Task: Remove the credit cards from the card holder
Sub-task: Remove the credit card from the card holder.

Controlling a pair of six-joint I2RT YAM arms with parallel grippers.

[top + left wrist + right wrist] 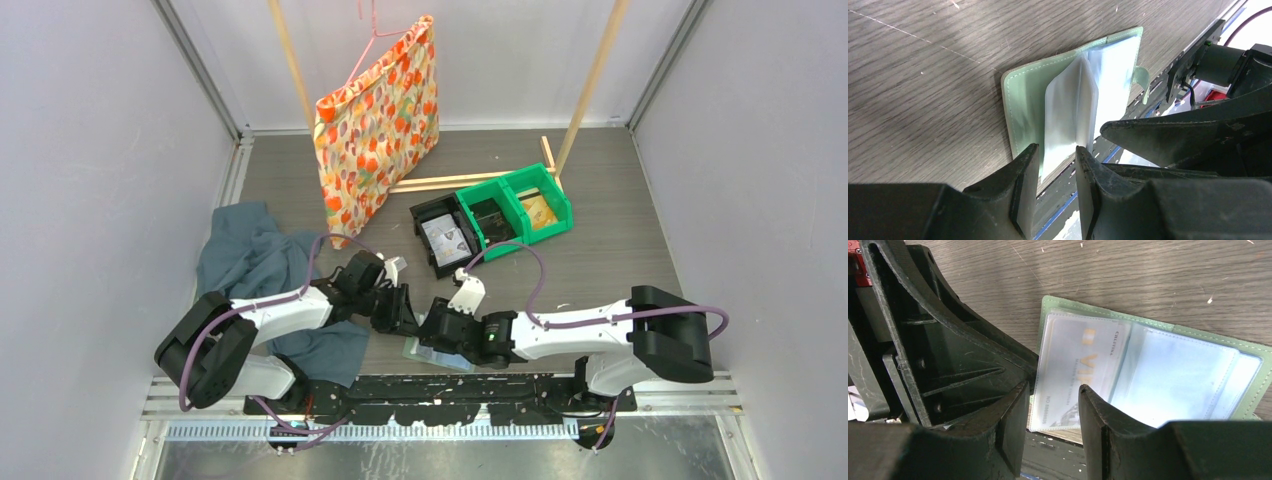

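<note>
The card holder (1023,100) lies open on the wood table near the front edge, sage-green outside with pale clear sleeves, one sleeve standing up. A credit card (1073,365) with gold "VIP" lettering sits inside the left sleeve of the card holder (1248,390). My left gripper (1058,160) is open, its tips straddling the lower edge of the raised sleeve with a gap showing. My right gripper (1050,405) is open too, its tips either side of the card's near edge. In the top view both grippers, left (405,315) and right (437,325), meet over the card holder (440,355).
Green bins (520,205) and a black bin (445,235) holding small items stand behind. A dark teal cloth (260,270) lies at the left under the left arm. A patterned bag (380,120) hangs from a hanger on a wooden frame (590,80). A metal rail (440,390) borders the front.
</note>
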